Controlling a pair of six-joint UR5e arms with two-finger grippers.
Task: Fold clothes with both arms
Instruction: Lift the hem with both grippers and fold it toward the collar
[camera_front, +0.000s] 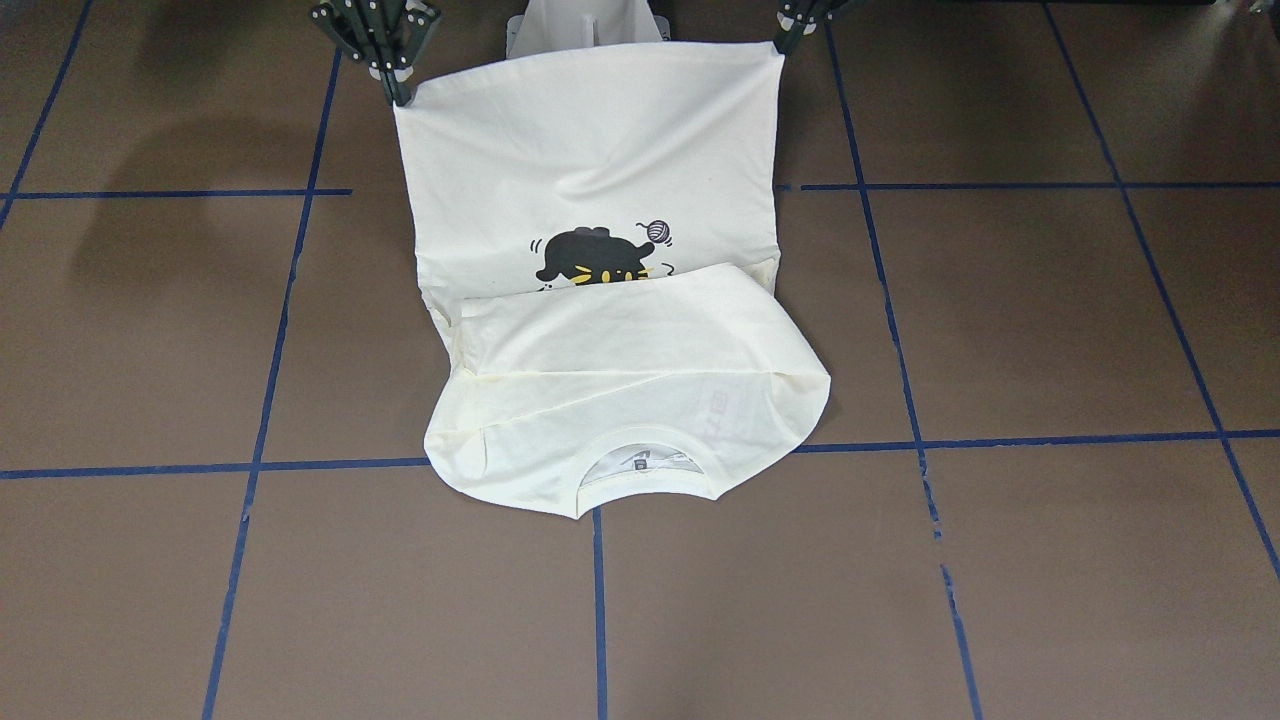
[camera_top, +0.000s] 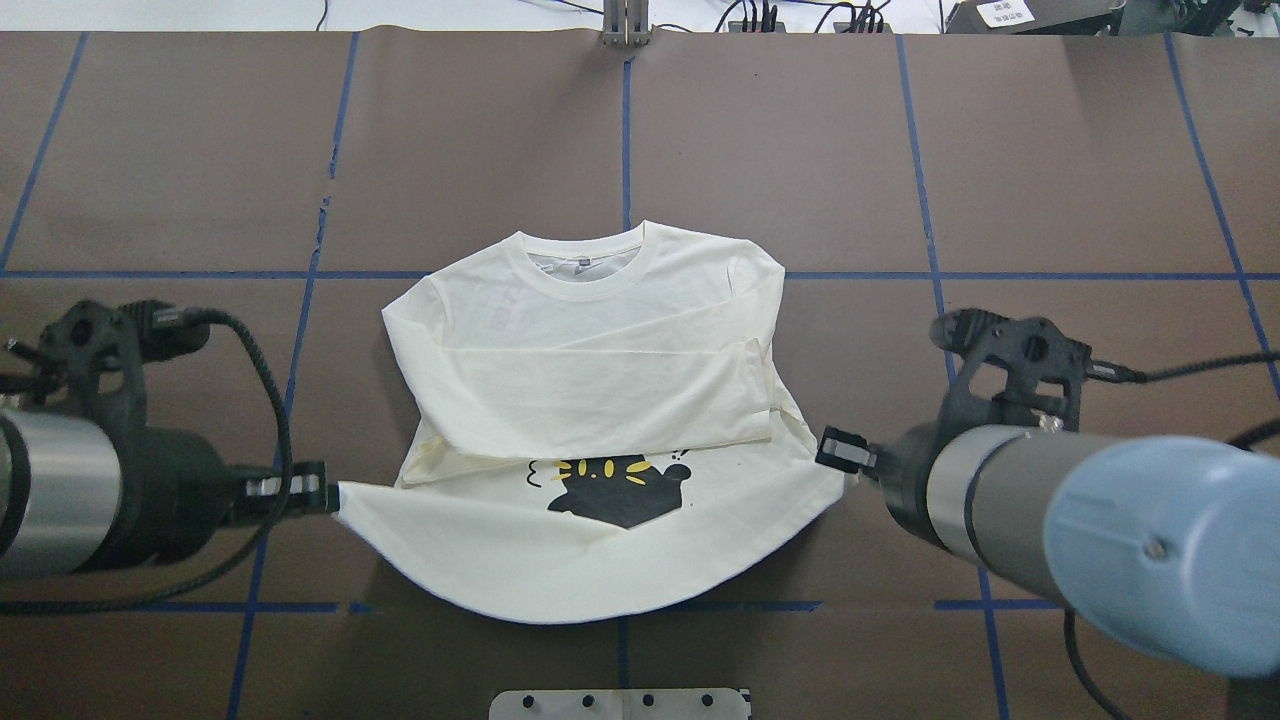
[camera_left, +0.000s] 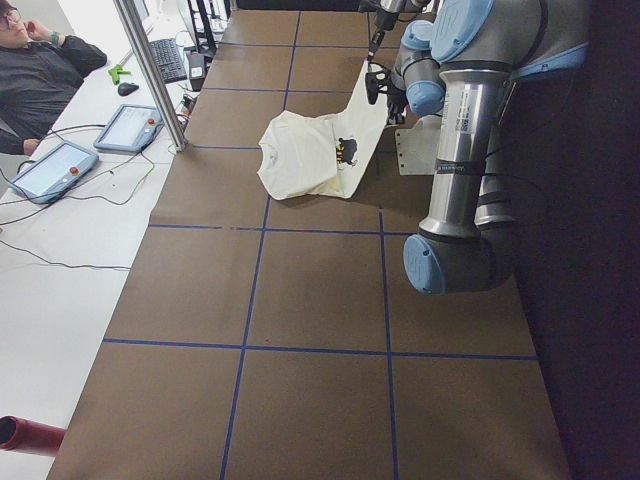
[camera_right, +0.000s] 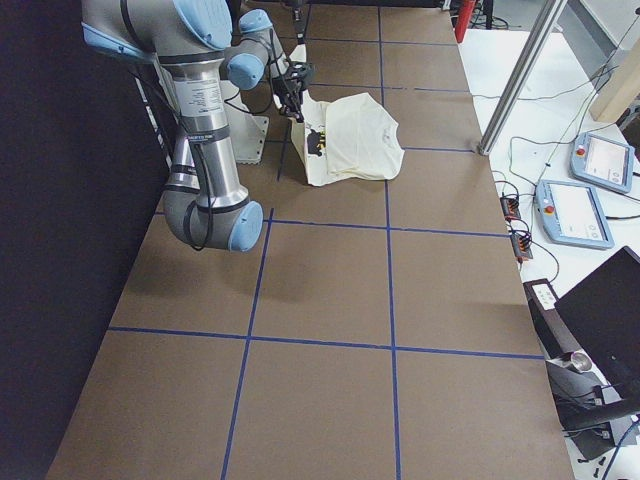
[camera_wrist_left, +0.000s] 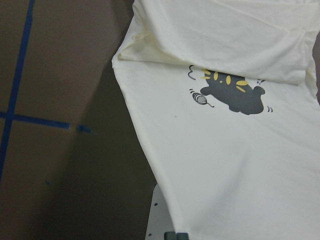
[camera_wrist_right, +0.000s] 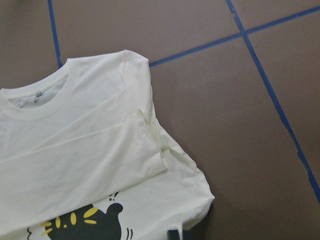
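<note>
- Brown worktop taped with blue lines (camera_top: 800, 150): the collar end of the shirt lies at its middle.
- Cream long-sleeved T-shirt with a black cat print (camera_top: 600, 350): sleeves folded across the chest, hem end raised and stretched between both arms.
- Black left end effector (camera_top: 325, 497): pinched on one hem corner.
- Black right end effector (camera_top: 835, 450): pinched on the other hem corner.

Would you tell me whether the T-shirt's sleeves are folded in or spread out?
Folded in: both sleeves lie across the chest of the T-shirt, just above the cat print.
</note>
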